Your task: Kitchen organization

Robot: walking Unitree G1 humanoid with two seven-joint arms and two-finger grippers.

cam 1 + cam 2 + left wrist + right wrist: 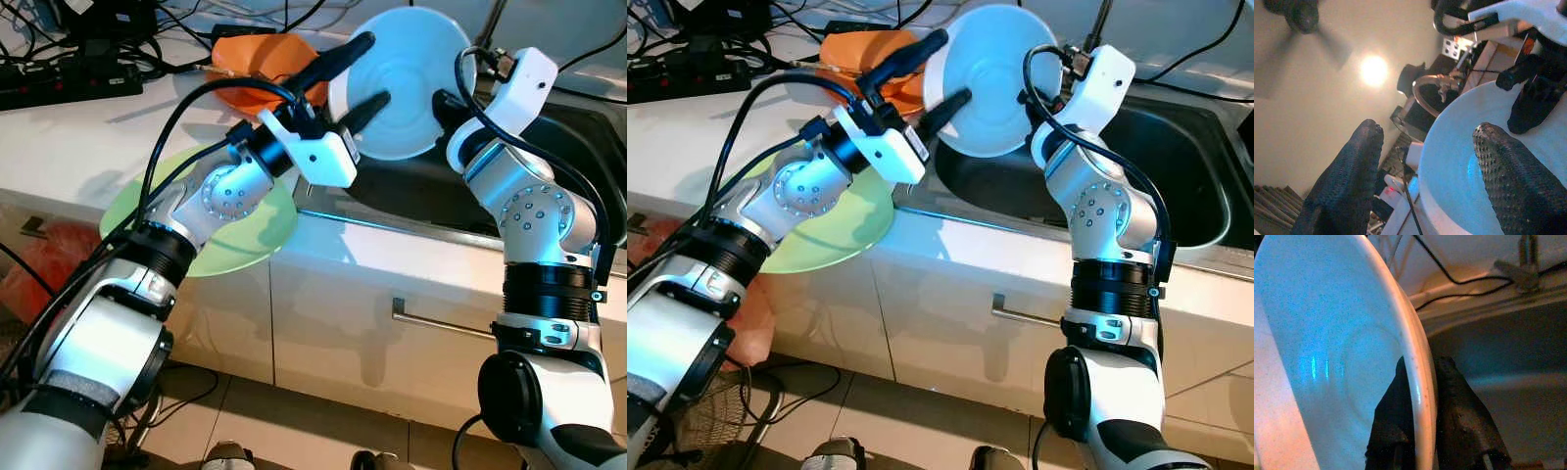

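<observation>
At the frame's lower left starts the left arm; its left gripper (358, 76), fingers spread apart, reaches around the white plate (411, 83) at upper centre. The right gripper (1420, 406) pinches the plate's rim over the sink (1176, 176), probably for handing over.

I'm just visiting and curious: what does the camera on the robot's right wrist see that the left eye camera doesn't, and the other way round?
Right wrist view: close up, the right gripper pinches the pale blue plate by its rim, one finger on each face.

Left eye view: the open left gripper reaching at the plate, a green plate and an orange dish on the counter, and the drawer handle.

Both: the plate and the dark sink.
</observation>
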